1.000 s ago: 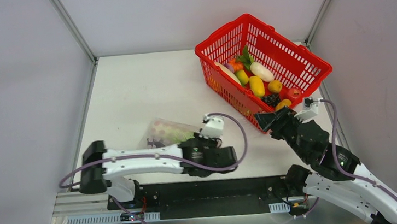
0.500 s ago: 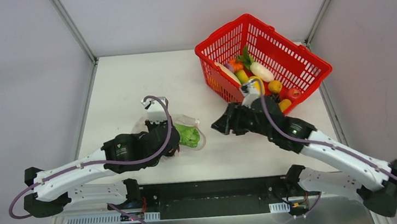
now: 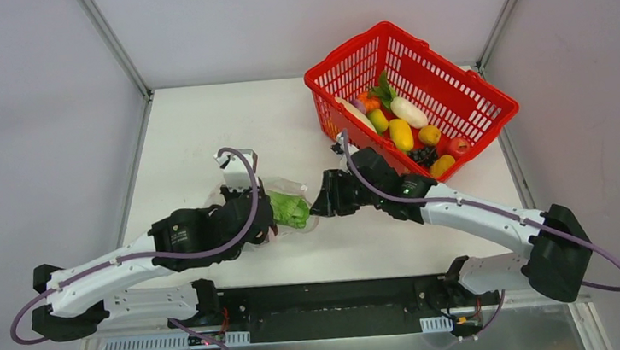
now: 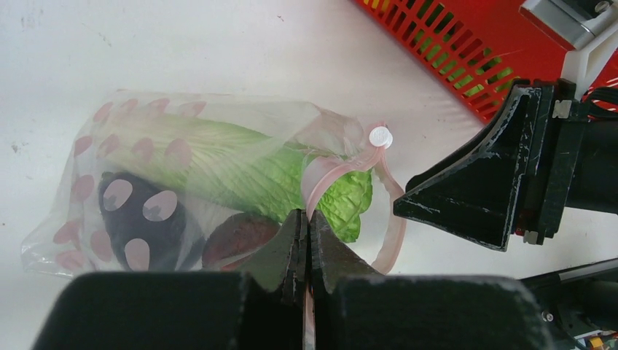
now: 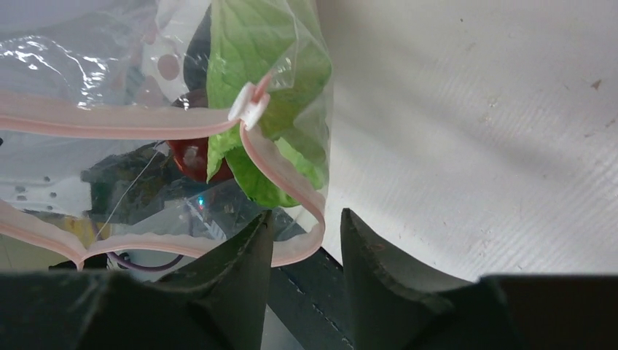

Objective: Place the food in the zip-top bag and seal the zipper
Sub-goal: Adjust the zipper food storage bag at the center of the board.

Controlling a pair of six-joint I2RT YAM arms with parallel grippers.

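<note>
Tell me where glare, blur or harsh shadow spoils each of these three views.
Top external: evenly lit and sharp, hardly any shadow on the table. Left wrist: zip-top bag crisp, table nearly washed out, left gripper fingers dark and soft-edged. Right wrist: white glare streaks on the bag's upper left; right gripper fingers dark, featureless.

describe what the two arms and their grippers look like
The left arm and right arm match: white shells on the long links, chunky black joints, and a thin purple-grey cable looping loosely alongside each. A small green light glows on the right one. The left gripper and right gripper have black, wedge-shaped fingers with scuffed surfaces.
</note>
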